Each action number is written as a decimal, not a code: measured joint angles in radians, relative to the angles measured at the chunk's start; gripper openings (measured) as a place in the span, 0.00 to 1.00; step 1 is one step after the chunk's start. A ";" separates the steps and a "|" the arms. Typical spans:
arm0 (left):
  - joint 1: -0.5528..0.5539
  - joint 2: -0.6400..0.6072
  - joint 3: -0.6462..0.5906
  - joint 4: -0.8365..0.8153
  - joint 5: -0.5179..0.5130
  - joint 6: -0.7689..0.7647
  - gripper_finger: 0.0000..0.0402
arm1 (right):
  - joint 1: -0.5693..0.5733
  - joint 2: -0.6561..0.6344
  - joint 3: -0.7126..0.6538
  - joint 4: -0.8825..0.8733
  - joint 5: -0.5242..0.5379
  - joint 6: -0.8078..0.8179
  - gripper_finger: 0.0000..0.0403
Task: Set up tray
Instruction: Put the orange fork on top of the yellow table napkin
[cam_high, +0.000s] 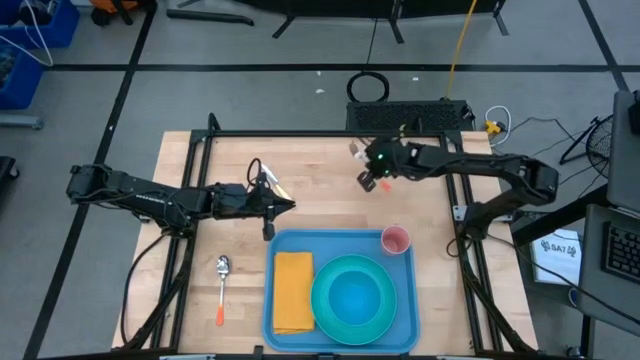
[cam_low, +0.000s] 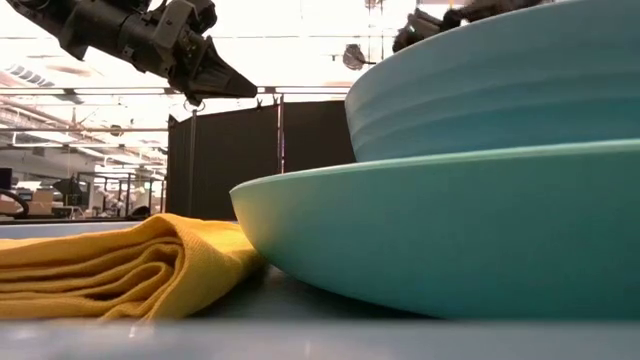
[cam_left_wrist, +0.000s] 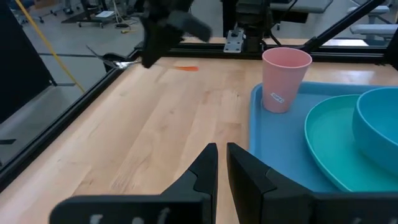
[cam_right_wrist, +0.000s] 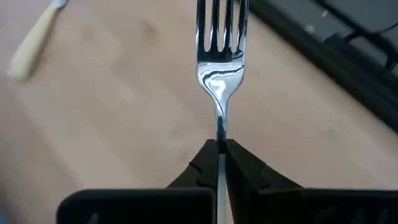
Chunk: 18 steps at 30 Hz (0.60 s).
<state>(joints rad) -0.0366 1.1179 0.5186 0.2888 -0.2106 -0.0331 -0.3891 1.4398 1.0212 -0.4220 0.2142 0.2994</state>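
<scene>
The blue tray (cam_high: 402, 300) lies at the table's near middle. On it are a folded yellow napkin (cam_high: 293, 290), a turquoise plate (cam_high: 328, 305) carrying a bowl (cam_high: 355, 295), and a pink cup (cam_high: 395, 240) at its far right corner. My right gripper (cam_high: 372, 172) is over the far part of the table, shut on a fork (cam_right_wrist: 219, 56) with an orange handle (cam_high: 368, 185). My left gripper (cam_left_wrist: 222, 155) hovers shut and empty just beyond the tray's far left corner. An orange-handled spoon (cam_high: 222, 290) lies on the wood left of the tray. My right gripper pinches the fork by its thin metal neck (cam_right_wrist: 220, 127), just behind the tines, between the two fingers. The fork runs along the fingers and its tines stick out past the fingertips. It is held above the wood, roughly level, with the orange handle (cam_left_wrist: 186, 68) behind the fingers.
A cream-handled utensil (cam_right_wrist: 30, 45) lies on the wood near my left gripper. A black frame rail (cam_high: 300, 133) runs along the table's far edge, and posts stand at the sides. Bare wood shows between the two grippers and left of the tray around the spoon.
</scene>
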 joint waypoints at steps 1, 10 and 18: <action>0.002 0.000 0.000 0.001 -0.002 0.002 0.09 | 0.028 0.017 0.039 -0.060 0.018 0.018 0.00; 0.004 0.000 0.000 0.005 -0.099 0.003 0.09 | 0.234 0.208 0.350 -0.324 0.229 0.137 0.00; 0.038 0.000 0.000 0.059 -0.210 0.013 0.09 | 0.304 0.367 0.502 -0.287 0.231 0.125 0.00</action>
<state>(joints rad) 0.0017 1.1183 0.5191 0.3475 -0.4202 -0.0196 -0.0846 1.8066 1.5237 -0.7087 0.4448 0.4244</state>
